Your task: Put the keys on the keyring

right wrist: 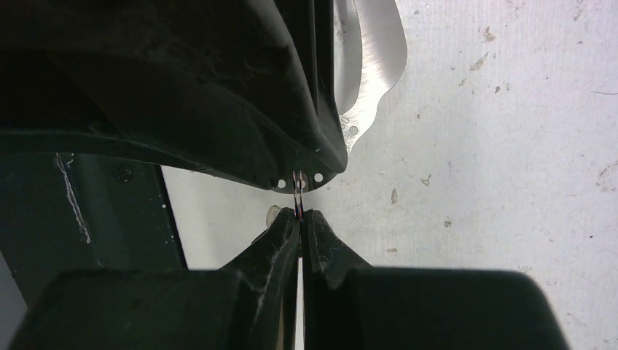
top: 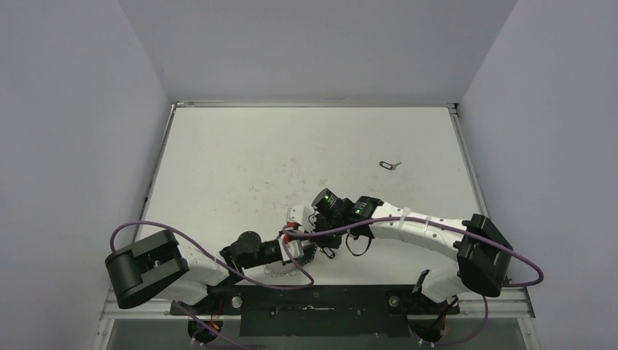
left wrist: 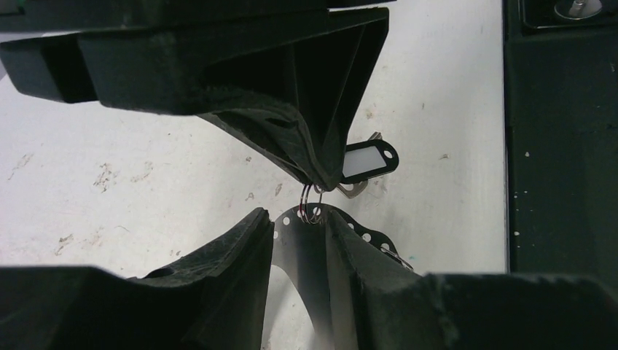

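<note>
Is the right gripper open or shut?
Shut: the right gripper pinches a tiny ring at the edge of the keyring.

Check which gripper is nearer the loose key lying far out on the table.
Right. The right gripper, pinching a small ring, sits left of the key, closer to the robot; the left gripper, holding the keyring, meets it from farther left.

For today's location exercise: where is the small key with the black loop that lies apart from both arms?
In the top view the key lies on the table, right of centre, beyond the right arm.
</note>
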Controlling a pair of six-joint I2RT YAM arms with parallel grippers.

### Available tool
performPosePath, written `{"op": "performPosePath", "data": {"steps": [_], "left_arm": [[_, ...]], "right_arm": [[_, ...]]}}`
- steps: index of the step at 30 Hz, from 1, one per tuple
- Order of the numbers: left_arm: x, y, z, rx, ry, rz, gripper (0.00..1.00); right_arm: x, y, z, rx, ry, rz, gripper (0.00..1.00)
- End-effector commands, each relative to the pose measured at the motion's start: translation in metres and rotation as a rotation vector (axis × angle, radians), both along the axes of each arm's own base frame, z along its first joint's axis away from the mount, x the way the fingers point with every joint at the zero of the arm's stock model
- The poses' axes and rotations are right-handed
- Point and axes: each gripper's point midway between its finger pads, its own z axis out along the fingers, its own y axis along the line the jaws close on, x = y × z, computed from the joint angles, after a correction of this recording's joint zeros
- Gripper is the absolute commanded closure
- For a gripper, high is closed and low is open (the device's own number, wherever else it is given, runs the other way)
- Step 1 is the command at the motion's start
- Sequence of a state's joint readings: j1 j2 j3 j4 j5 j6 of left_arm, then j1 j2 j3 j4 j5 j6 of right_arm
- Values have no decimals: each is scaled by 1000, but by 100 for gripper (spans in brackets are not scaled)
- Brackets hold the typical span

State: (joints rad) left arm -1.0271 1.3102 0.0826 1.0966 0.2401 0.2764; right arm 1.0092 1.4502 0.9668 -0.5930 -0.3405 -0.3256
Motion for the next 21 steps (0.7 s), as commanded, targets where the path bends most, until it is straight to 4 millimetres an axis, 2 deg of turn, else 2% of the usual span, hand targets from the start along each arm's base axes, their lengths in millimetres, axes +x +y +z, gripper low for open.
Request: {"op": "performPosePath", "data": {"steps": [1, 6, 8, 17, 19, 21], "left_arm": [[8, -9, 26, -97, -87, 13, 71], [7, -14, 24, -97, -97, -9, 80], [5, -16, 24, -96, -92, -19, 81], [3, -24, 18, -62, -73, -42, 76], [3, -25, 16, -55, -74, -43, 79], [3, -25, 18, -62, -83, -47, 87]], "right_arm": [[5, 17, 21, 81, -29, 0, 100], [4, 17, 21, 83, -28, 2, 100], [4, 17, 21, 83, -28, 4, 100], [3, 20, 24, 105, -26, 12, 100], [3, 20, 25, 110, -28, 11, 100], [3, 20, 25, 109, -28, 11, 100]]}}
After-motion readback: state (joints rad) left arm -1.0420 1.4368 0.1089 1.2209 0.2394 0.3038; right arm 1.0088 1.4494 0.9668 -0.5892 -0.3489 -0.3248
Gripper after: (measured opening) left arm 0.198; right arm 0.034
